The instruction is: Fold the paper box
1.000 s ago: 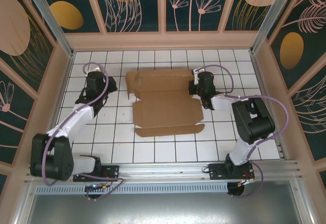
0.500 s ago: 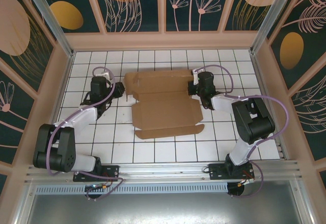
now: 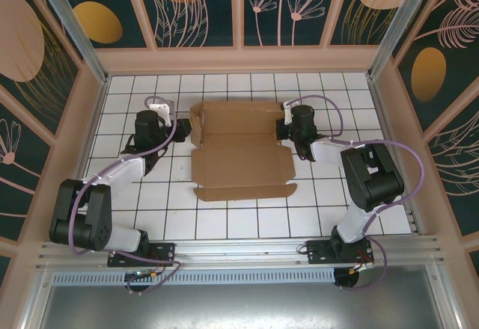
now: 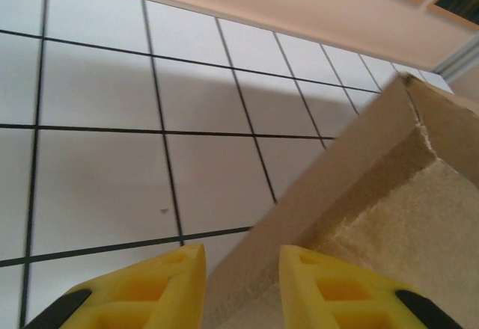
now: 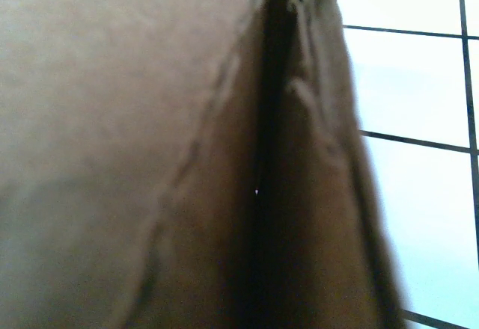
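The paper box [image 3: 241, 157] is brown cardboard, lying part-folded in the middle of the tiled floor, with its far section's walls raised and a flat flap toward me. My left gripper [image 3: 184, 129] is at the box's far-left wall. In the left wrist view its yellow fingers [image 4: 150, 293] stand a little open [image 4: 241, 291] astride that wall's [image 4: 352, 179] edge. My right gripper [image 3: 284, 129] is at the box's far-right edge, shut on the cardboard. Folded cardboard [image 5: 150, 157] lies right against the right wrist camera and hides the fingers.
The white tiled floor [image 3: 150, 194] lies open around the box. Wooden walls [image 3: 239, 60] ring it at the back and both sides. The metal rail with the arm bases [image 3: 239, 253] runs along the near edge.
My left arm has moved right to the box's left side, and its jaws have opened somewhat. The box's left flap has come up from flat. The right arm has stayed put.
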`<move>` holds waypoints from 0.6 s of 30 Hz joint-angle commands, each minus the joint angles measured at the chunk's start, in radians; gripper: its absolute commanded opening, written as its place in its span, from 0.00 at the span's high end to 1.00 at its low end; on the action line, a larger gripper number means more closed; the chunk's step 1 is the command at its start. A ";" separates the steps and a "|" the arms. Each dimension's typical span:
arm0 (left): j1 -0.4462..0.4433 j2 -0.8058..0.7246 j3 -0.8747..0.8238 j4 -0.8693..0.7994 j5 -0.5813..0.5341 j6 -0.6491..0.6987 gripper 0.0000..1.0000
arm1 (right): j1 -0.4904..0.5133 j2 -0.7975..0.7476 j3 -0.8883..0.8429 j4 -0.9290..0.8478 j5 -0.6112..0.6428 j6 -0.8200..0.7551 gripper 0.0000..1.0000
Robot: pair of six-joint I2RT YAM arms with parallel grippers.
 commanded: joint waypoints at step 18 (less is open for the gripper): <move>-0.113 0.067 0.072 -0.023 0.080 0.085 0.64 | 0.010 0.006 0.007 -0.046 0.003 0.027 1.00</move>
